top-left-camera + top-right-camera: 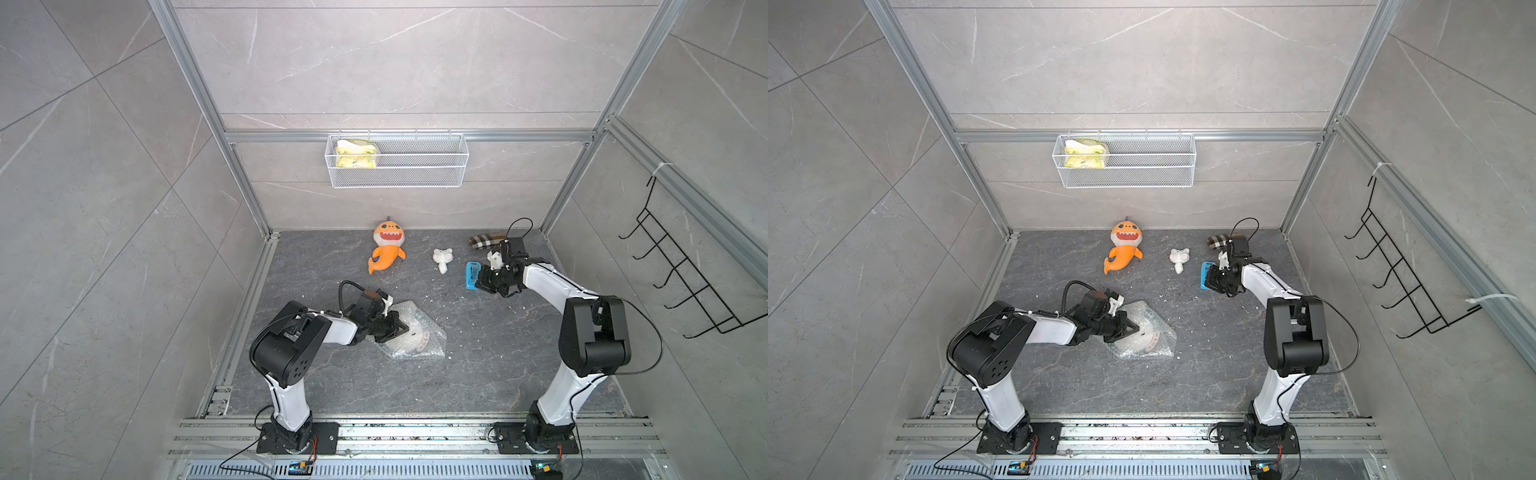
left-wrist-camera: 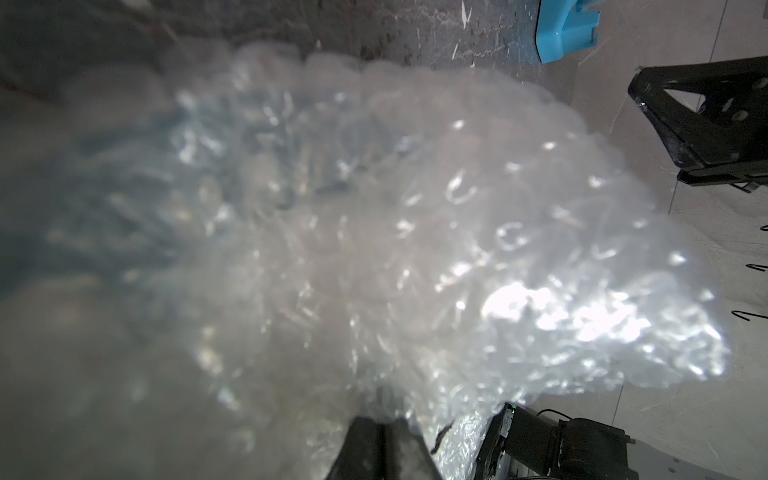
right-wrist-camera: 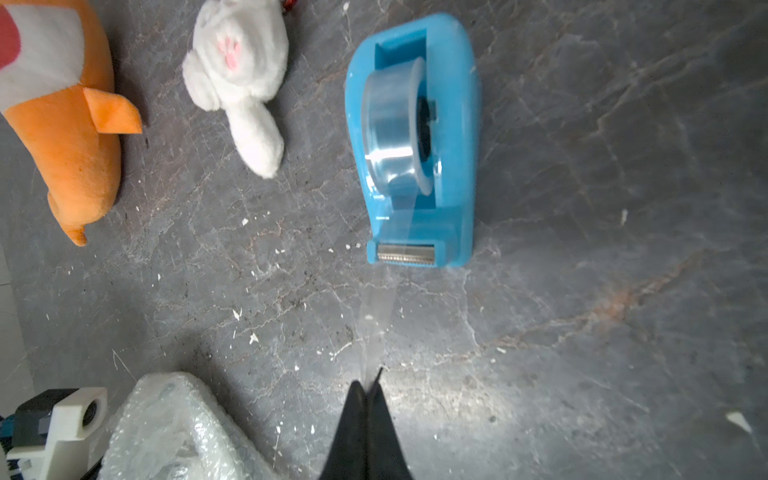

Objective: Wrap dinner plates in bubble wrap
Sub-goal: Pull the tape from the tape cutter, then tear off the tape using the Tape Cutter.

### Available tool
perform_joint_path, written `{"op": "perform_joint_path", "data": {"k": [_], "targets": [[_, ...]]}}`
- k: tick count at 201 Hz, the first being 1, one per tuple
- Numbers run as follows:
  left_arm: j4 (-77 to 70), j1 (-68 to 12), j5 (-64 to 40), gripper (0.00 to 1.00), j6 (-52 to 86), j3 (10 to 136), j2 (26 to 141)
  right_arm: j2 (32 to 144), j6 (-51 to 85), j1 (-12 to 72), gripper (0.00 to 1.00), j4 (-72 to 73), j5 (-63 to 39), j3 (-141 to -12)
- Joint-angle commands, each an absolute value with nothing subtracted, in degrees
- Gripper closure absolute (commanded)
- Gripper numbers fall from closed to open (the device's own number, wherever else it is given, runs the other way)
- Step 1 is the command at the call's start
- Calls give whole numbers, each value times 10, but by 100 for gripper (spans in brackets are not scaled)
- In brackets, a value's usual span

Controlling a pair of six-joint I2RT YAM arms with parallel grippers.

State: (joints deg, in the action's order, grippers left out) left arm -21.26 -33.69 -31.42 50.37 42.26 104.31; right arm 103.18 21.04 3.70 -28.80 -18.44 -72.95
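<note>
Indoors, grey stone floor, tiled walls, left end effector pinching bubble wrap, right end effector pinching tape.

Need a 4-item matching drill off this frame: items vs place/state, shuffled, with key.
Items:
1 bubble wrap
2 tape dispenser
3 shark toy
4 wire basket

States:
A hung on the back rail
B tape strip drawn out to the shut right gripper
C bunched up, pinched by the shut left gripper
D orange, nothing touching it

Pairs: 1-C, 2-B, 3-D, 4-A
</note>
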Motion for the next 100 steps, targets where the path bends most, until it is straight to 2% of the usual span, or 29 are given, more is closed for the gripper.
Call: {"op": "perform_joint_path", "data": {"k": [1,61,100], "targets": [[-112,-340,-278,95,509,392,1078,1016,218,38,100,-300,-197,-698],[-114,-340,-277,95,510,390,1077,1097,226,39,100,-248,-174,-671],[-115,-340,-277,95,511,391,1083,1107,231,42,100,-242,-161,-656]]}}
